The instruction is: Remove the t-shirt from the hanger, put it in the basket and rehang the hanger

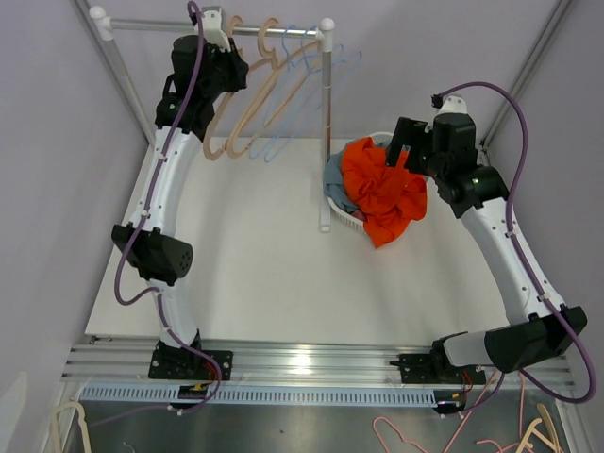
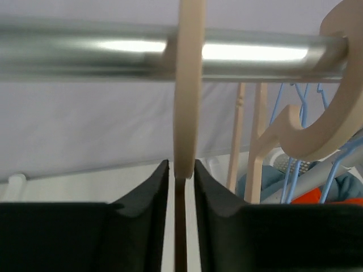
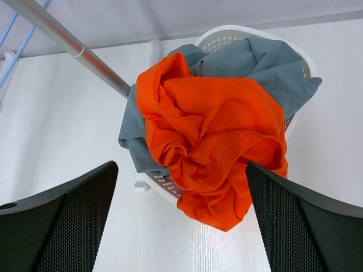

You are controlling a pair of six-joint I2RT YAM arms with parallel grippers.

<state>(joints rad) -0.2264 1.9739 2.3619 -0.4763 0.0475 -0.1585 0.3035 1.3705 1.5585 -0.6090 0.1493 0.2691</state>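
Note:
The orange t-shirt (image 1: pixel 382 193) lies crumpled on top of a white basket (image 1: pixel 342 215), spilling over its near rim (image 3: pixel 215 130). It is on no hanger. A bare beige hanger (image 1: pixel 247 104) hangs from the metal rail (image 1: pixel 274 28). My left gripper (image 1: pixel 212 33) is up at the rail. In the left wrist view its fingers flank the hanger's hook (image 2: pixel 189 85), with a thin strip of light on each side, so the left gripper (image 2: pixel 181 165) is narrowly open around it. My right gripper (image 3: pixel 181 226) stands wide open and empty just in front of the t-shirt.
A grey garment (image 3: pixel 266 68) lies under the t-shirt in the basket (image 3: pixel 227 35). A second beige hanger hook (image 2: pixel 334 113) and several blue wire hangers (image 1: pixel 293 94) hang on the rail. The rack's white upright (image 1: pixel 327 132) stands beside the basket.

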